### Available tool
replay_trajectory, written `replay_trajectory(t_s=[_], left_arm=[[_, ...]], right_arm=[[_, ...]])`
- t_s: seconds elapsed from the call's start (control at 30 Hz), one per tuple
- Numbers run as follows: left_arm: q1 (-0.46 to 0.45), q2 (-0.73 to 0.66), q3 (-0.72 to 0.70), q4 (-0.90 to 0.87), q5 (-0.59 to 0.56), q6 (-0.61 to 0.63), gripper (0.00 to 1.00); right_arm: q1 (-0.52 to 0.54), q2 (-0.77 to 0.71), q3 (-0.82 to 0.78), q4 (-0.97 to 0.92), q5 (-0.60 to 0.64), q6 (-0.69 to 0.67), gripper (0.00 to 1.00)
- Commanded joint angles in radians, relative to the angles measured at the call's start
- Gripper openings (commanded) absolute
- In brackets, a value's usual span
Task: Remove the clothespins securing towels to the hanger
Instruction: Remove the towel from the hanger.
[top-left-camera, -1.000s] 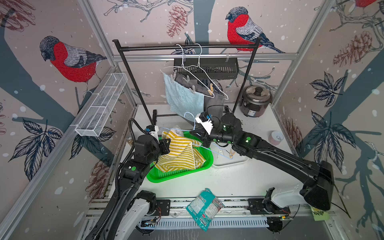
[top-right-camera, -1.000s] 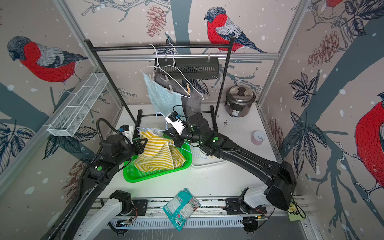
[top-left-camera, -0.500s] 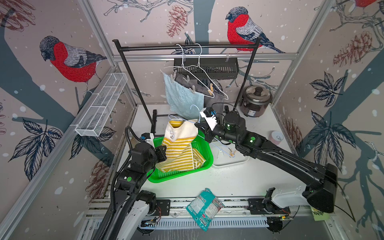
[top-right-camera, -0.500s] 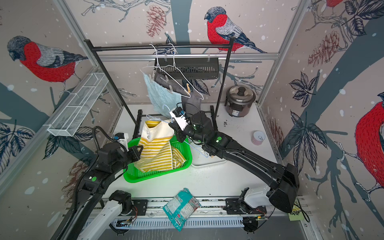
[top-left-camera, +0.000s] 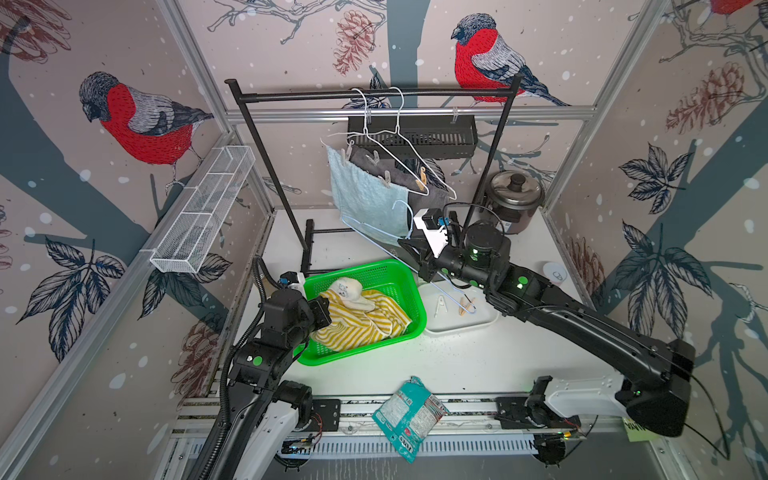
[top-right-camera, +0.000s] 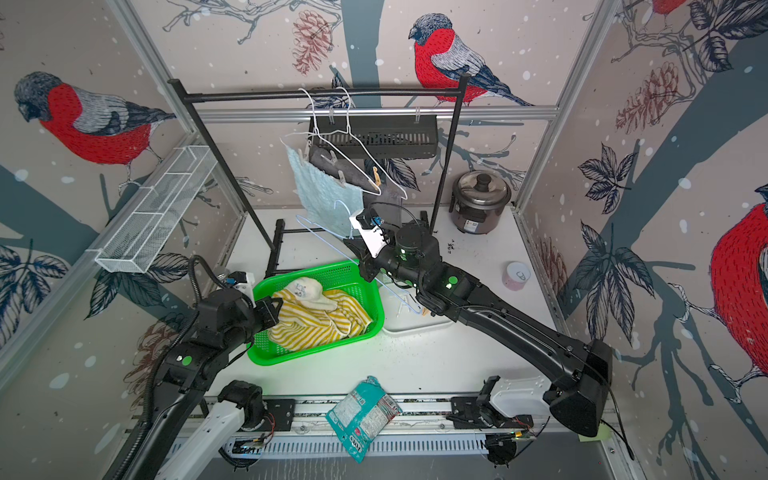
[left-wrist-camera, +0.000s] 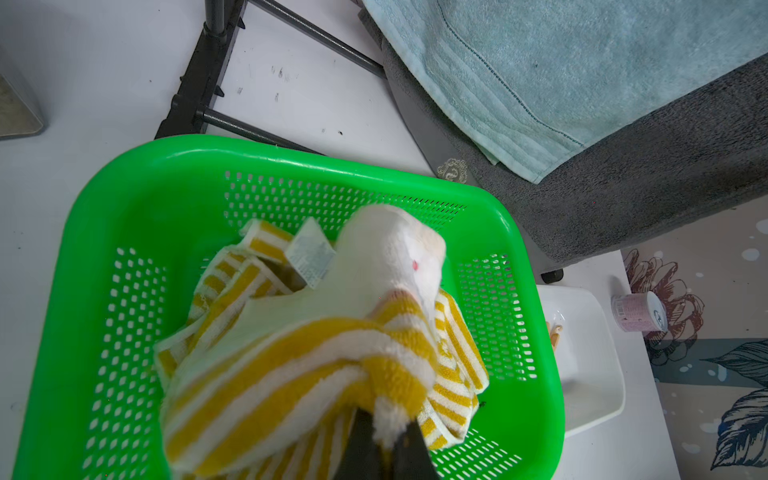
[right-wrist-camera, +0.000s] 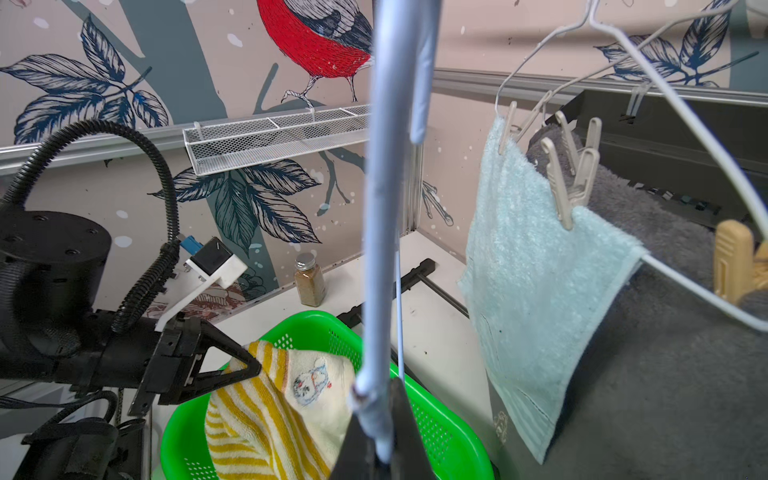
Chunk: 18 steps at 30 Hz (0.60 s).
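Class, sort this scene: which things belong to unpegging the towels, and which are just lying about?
Job: clothespins, light blue towel, dark grey towel, striped towel, blue hanger, white hangers, green basket, white tray.
Lying about: rice cooker, snack packet, pink tub, spice jar, wire shelf.

— Where's the left arm (top-left-camera: 255, 359)?
— It comes up from the near left base with the elbow bent and the wrist turned inward. The left gripper (top-left-camera: 324, 309) is pinched tight on the towel (left-wrist-camera: 291, 361).
— And the right arm (top-left-camera: 590, 332)?
— It's stretched long from the near right base toward the back. The right gripper (right-wrist-camera: 376, 451) points back and leftward, jaws clamped on the hanger (right-wrist-camera: 380, 208).
— Do the grippers touch?
— No, they're apart.
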Motion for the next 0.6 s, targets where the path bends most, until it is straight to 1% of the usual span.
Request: replay_trajectory(t_s=[0.0,0.13,0.57], left_arm=[[0.001,0.005,0.001,0.007,0.067,0.002,0.00],[0.001,0.024,0.000,0.038,0.118,0.000,0.00],[0.000,0.166,-0.118,0.245,0.162,-0.018,0.00]], right_arm=[[-0.002,-0.013,0.000,0.036,-0.011,-0.011,0.00],[-0.005,-0.015,0.003,0.034,-0.011,-0.011,0.00],[-0.010,-0.020,0.005,0.041,-0.020,-0.004,0.00]])
